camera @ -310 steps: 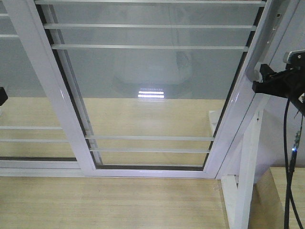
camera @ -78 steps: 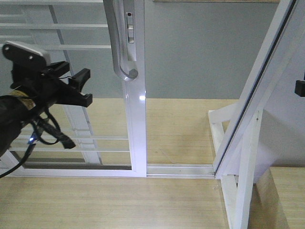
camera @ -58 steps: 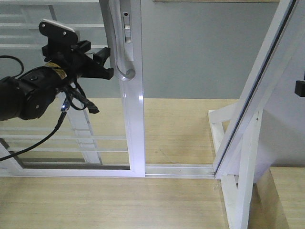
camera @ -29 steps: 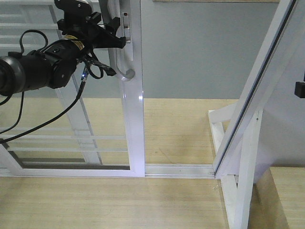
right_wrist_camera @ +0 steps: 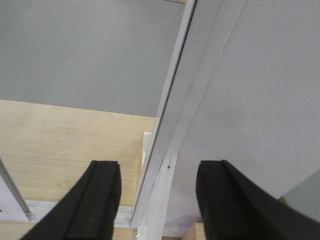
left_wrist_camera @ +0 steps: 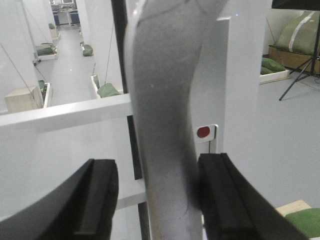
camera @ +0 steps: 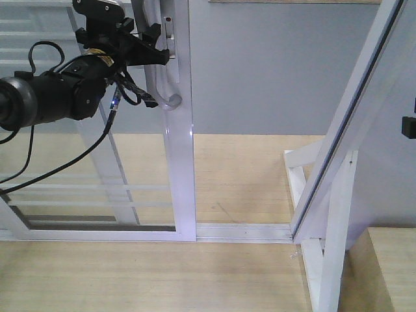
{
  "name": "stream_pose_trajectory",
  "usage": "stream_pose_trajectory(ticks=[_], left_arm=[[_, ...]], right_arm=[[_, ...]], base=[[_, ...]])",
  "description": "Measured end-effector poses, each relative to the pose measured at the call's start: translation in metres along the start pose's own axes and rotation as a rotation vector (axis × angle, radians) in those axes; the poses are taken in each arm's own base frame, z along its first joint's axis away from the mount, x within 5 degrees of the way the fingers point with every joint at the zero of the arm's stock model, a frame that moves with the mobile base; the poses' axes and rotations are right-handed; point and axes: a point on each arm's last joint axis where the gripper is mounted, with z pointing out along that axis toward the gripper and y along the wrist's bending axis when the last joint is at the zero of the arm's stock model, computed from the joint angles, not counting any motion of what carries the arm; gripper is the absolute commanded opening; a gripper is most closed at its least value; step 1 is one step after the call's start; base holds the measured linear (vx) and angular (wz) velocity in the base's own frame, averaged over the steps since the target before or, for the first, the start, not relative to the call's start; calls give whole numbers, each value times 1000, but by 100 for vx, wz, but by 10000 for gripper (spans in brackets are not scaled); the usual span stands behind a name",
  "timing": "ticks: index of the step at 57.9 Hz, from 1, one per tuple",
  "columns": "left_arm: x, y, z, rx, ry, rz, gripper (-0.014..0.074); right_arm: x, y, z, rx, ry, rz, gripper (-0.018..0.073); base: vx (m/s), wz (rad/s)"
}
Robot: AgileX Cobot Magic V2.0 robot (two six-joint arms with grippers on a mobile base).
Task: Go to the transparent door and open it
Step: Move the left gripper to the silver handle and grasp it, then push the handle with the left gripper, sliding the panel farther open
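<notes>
The transparent door [camera: 182,162] stands slid partway left, and its white handle stile shows in the front view. Its curved grey handle [camera: 158,81] hangs on that stile. My left gripper [camera: 158,44] is open, with its jaws on either side of the handle. In the left wrist view the handle [left_wrist_camera: 165,110] fills the gap of the left gripper [left_wrist_camera: 159,167]. The right finger [left_wrist_camera: 220,195] touches the handle and the left finger [left_wrist_camera: 97,200] stands off it. My right gripper [right_wrist_camera: 162,170] is open and empty. It barely shows at the right edge of the front view [camera: 409,127].
The slanted white door-frame post [camera: 354,110] and its white brace [camera: 333,240] stand at the right. The floor track [camera: 244,231] runs across the opening. A second glass panel [camera: 39,149] sits behind at the left. A wooden box [camera: 393,266] is at the lower right.
My left arm reached forward and moved right until its jaws straddled the handle. The door stile has shifted slightly left in the last second. The right gripper has also moved.
</notes>
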Motion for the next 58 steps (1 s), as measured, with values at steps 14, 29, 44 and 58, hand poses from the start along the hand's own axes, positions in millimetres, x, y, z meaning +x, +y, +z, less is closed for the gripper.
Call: stream_pose_trajectory(ticks=[14, 29, 44, 58], left_arm=[[-5, 15, -5, -37, 50, -4, 442], [-10, 43, -12, -99, 102, -7, 442], [-14, 72, -21, -169, 156, -49, 442], [-11, 91, -25, -214, 184, -69, 442]], right_arm=[[0, 0, 0, 0, 1, -2, 417], [0, 0, 0, 0, 1, -3, 417], [0, 0, 0, 0, 1, -3, 417], [0, 0, 0, 0, 1, -4, 417]], base=[[0, 0], [0, 0], [0, 0], [0, 0]])
